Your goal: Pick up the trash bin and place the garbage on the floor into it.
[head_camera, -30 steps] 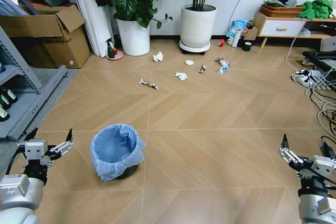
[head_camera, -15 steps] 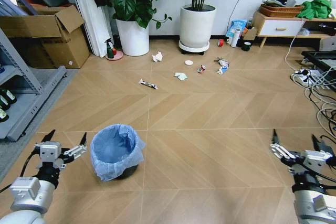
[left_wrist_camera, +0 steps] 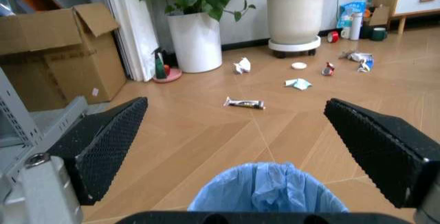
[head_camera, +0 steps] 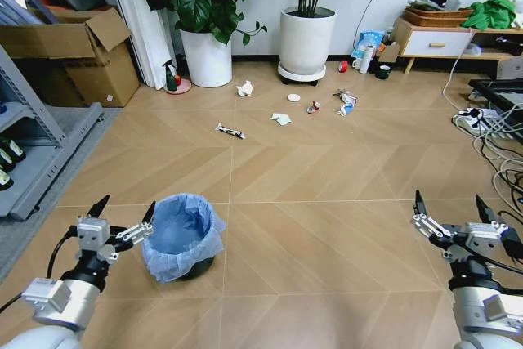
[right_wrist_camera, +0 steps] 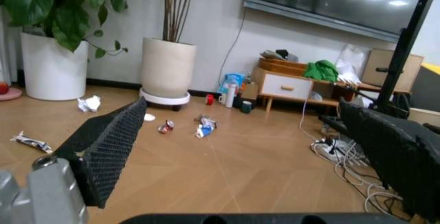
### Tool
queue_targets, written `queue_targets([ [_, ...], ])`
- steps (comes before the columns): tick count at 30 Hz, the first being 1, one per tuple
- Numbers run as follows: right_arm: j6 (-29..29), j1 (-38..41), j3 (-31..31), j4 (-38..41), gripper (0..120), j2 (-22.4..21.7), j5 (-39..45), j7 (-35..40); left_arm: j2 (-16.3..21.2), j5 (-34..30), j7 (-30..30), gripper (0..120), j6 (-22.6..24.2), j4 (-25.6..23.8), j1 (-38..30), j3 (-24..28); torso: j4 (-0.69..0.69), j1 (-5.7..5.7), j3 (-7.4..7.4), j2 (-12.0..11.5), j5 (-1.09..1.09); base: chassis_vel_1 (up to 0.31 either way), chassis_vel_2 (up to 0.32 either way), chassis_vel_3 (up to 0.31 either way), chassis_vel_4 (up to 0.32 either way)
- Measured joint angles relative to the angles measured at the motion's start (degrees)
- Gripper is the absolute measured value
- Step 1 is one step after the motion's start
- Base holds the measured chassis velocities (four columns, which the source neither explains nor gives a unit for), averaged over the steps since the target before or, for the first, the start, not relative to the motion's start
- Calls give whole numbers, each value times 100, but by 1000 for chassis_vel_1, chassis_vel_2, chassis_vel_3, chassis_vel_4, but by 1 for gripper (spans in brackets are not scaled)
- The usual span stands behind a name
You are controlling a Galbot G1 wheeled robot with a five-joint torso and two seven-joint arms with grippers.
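The trash bin point(head_camera: 183, 234), dark with a ruffled light-blue bag, stands on the floor at the near left. My left gripper point(head_camera: 125, 206) hangs open just left of its rim; in the left wrist view the bin point(left_wrist_camera: 268, 190) lies below the spread fingers point(left_wrist_camera: 103, 147). My right gripper point(head_camera: 449, 202) is open over bare floor at the near right. The garbage lies farther off: a tissue point(head_camera: 245, 88), a white lid point(head_camera: 294, 97), a can point(head_camera: 314, 107), wrappers point(head_camera: 347, 102), a second tissue point(head_camera: 282, 118) and a stick-like wrapper point(head_camera: 230, 130).
Two big white plant pots point(head_camera: 207, 56) point(head_camera: 308, 38) stand by the back wall. A cardboard box point(head_camera: 73, 51) and a metal shelf point(head_camera: 33, 153) line the left. Cables point(head_camera: 498, 136) sprawl at the right below a low cabinet point(head_camera: 441, 38). Open floor separates bin and litter.
My left gripper has moved right and forward, ending close beside the bin's rim. The right gripper has risen and shifted slightly left. The bin and the litter have stayed put.
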Motion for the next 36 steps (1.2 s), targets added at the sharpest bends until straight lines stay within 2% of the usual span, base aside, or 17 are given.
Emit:
queue_targets([
  [13,-22,-1,-25,45,100,163,-30,-25,48,-116,73,100,102,34,25,0,0,0,0,0,0,0,0,0,0],
  [27,-18,-30,-29,30,100,256,-90,9,-64,86,33,100,96,27,-25,145,0,0,0,0,0,0,0,0,0],
  [32,-8,-51,-27,14,100,285,-123,10,56,61,25,100,187,102,-86,200,0,0,0,0,0,0,0,0,0],
  [36,-1,-46,-33,16,100,320,-128,10,312,-226,-145,100,534,229,-247,313,0,0,0,0,0,0,0,0,0],
])
